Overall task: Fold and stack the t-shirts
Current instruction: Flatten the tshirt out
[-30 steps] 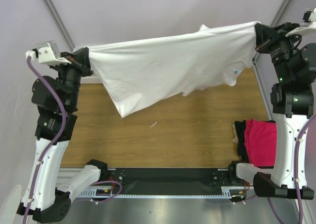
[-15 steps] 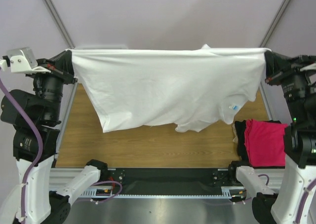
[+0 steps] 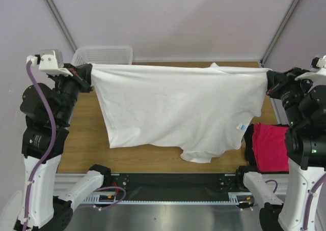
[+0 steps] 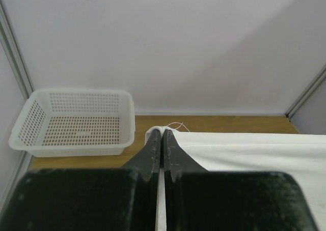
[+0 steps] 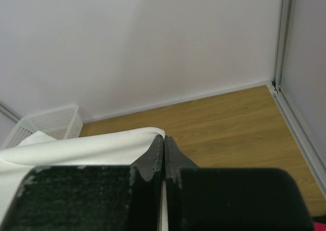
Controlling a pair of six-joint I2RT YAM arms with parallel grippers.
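My left hand (image 3: 89, 72) and right hand (image 3: 268, 82) pinch the white t-shirt (image 3: 178, 109) stretched above the table (image 3: 84, 139), not yet folded; pink t-shirt (image 3: 270, 147) on black t-shirt (image 3: 248, 139) lie stacked at its right edge

The left arm (image 3: 43, 139) is standing tall on the left side. It is bending at the top and reaching in toward the middle. The left claw (image 3: 87, 73) is pinching one top corner of the white shirt (image 3: 178, 109). Its two fingers (image 4: 153, 152) are pressing tight together. The right arm (image 3: 305, 154) is standing tall on the right side and bending in the same way. The right claw (image 3: 267, 83) is pinching the other top corner, and its fingers are pressing tight together too. Both claws are hanging high in the air, well apart, and nearly level with each other.
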